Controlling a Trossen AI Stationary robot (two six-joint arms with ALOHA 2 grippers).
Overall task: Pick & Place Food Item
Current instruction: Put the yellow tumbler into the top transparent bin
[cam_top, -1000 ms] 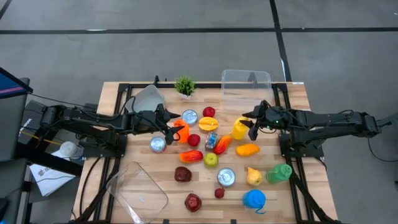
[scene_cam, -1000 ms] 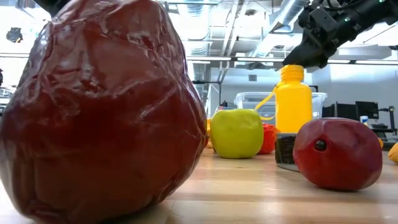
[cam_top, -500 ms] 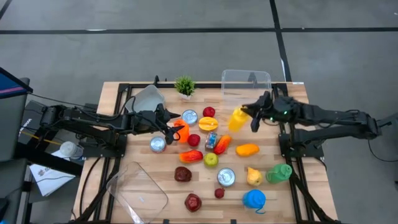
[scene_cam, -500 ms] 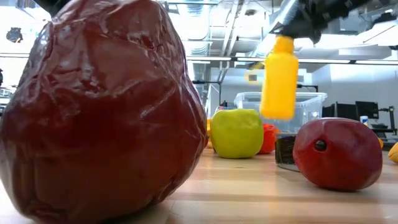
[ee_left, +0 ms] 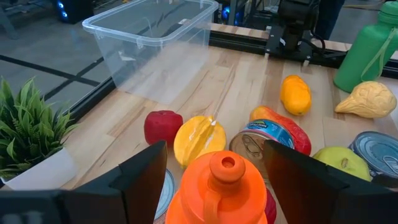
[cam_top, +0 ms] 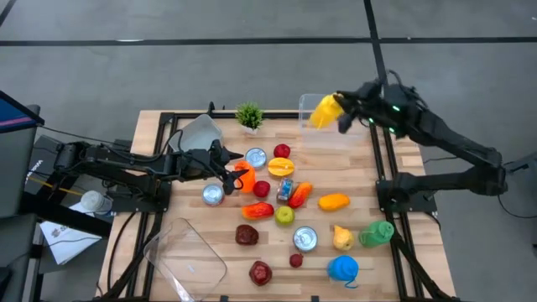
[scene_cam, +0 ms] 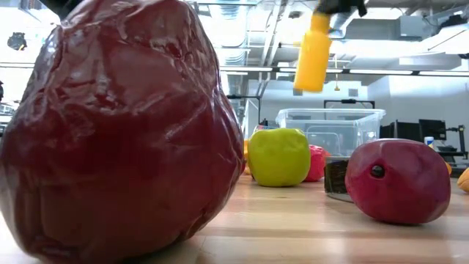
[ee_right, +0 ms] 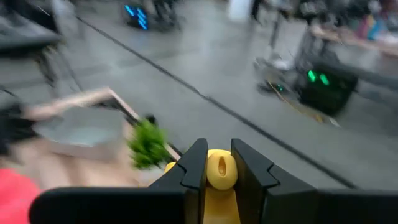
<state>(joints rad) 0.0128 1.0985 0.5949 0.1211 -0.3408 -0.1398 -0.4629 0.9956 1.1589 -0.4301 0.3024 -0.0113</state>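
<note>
Yellow bottle (cam_top: 324, 110), a plain squeeze type with a narrow cap, hung tilted in the air with the jaws of the right gripper (cam_top: 343, 111) clamped on its neck, its body trailing away from the fingers above the clear bin (cam_top: 332, 134). Right arm was raised and stretched toward the table's far edge; left gripper (ee_left: 214, 186) waited low with jaws apart on either side of the orange bottle (ee_left: 222, 190), not touching it. Only the right wrist view showed the cap (ee_right: 220, 168) pinched between the fingers; the low view showed the bottle clear above the bin's rim.
</note>
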